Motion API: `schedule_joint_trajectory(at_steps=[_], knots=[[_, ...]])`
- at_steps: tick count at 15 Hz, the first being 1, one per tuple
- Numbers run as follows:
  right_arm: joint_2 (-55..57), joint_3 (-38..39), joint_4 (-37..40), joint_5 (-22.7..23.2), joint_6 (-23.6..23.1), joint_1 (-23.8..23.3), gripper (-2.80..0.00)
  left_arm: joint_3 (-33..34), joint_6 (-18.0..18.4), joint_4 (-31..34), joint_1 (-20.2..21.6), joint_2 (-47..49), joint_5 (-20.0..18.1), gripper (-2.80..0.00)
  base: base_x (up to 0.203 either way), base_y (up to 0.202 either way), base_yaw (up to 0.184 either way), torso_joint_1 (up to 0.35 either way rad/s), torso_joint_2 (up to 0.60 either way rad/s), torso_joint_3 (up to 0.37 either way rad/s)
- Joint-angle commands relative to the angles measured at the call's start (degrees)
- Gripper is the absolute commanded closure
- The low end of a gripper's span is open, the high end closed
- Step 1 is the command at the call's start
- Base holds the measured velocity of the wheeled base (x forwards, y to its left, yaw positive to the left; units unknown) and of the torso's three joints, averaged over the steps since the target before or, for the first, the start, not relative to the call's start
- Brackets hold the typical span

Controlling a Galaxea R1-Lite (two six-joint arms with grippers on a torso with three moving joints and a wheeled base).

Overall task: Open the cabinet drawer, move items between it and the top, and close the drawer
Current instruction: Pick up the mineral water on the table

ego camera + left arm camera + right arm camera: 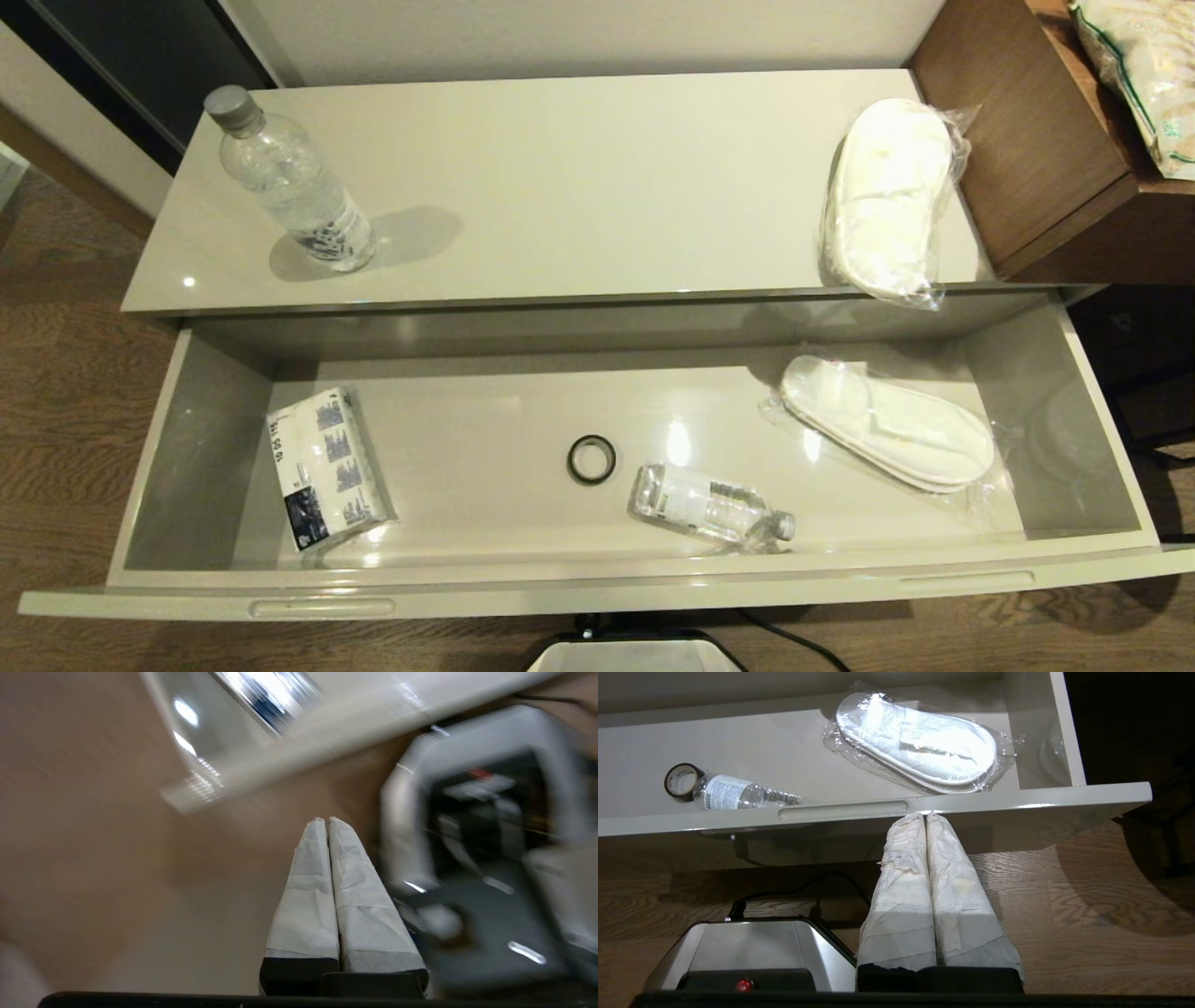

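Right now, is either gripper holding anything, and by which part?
Nothing is held. The left gripper is shut on nothing, over the floor. The right gripper is shut and empty, below the open drawer front.

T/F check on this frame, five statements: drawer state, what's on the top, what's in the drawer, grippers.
1. The cabinet drawer is pulled open. True.
2. The bottle on the top lies on its side. False: that water bottle stands upright.
3. The drawer holds a slipper pair, a lying bottle, a black ring and a tissue pack. True.
4. The right gripper holds the slippers. False: it is shut on nothing, below the drawer front.
5. The left gripper is open. False: shut, empty.
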Motion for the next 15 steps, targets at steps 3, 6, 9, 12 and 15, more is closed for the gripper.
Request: schedule_joint_trajectory(at_steps=[3, 6, 9, 12, 15], knots=[[-0.89, 0.18, -0.02, -0.03, 0.00, 0.04, 0.00, 4.65, 2.58, 7.26, 15.55, -12.01, -10.38, 0.00, 0.000, 0.000, 0.000, 0.000, 0.00, 0.000], [-0.89, 0.18, -0.10, -0.03, 0.00, 0.04, 0.00, 10.68, 6.97, 8.61, 14.18, -23.43, -3.53, 0.00, 0.000, 0.000, 0.000, 0.000, 0.00, 0.000], [-0.89, 0.18, -0.02, -0.03, 0.00, 0.04, 0.00, 12.18, 7.14, 11.94, 11.10, -31.76, 1.80, 0.00, 0.000, 0.000, 0.000, 0.000, 0.00, 0.000], [-0.89, 0.18, -0.02, -0.03, 0.00, 0.04, 0.00, 15.26, 6.85, 10.50, 11.29, -41.13, 3.11, 0.00, 0.000, 0.000, 0.000, 0.000, 0.00, 0.000], [-0.89, 0.18, -0.02, -0.03, 0.00, 0.04, 0.00, 17.55, 4.06, 7.73, 11.35, -41.26, 3.61, 0.00, 0.000, 0.000, 0.000, 0.000, 0.00, 0.000]])
